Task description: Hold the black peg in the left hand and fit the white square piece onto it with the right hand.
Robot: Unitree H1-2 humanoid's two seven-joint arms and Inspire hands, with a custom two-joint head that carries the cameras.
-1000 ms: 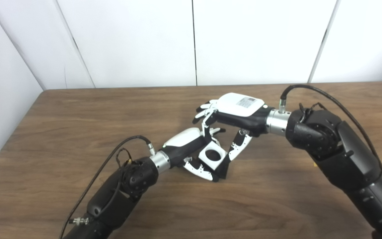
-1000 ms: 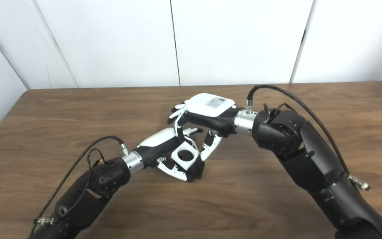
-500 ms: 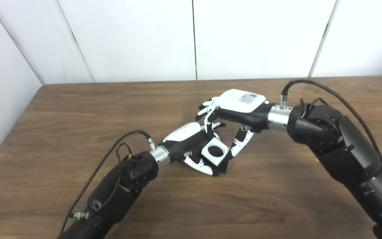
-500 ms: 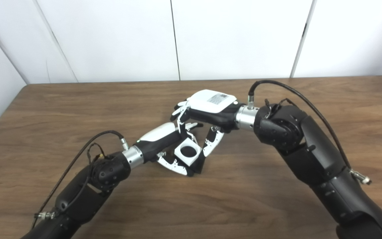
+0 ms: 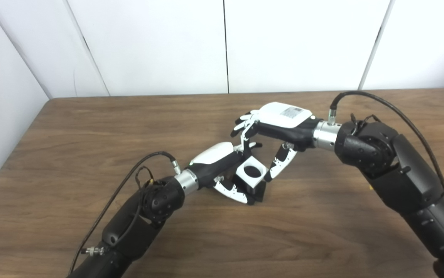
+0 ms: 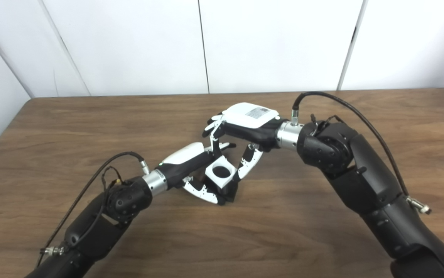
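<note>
White square piece (image 5: 252, 172) pinched by right robot hand (image 5: 279, 127); left robot hand (image 5: 222, 166) grips mostly hidden, seemingly black peg (image 5: 258, 193).

R hand (image 5: 274, 129) has lifted the white square piece (image 5: 252, 172) a bit up & back; black peg (image 5: 259, 192) base now shows more beneath it.

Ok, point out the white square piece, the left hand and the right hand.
white square piece (image 5: 253, 171), left eye view, on its top face beside the round hole.
left hand (image 5: 216, 156), left eye view, on its white back shell.
right hand (image 6: 250, 116), right eye view, on its white back cover.
</note>
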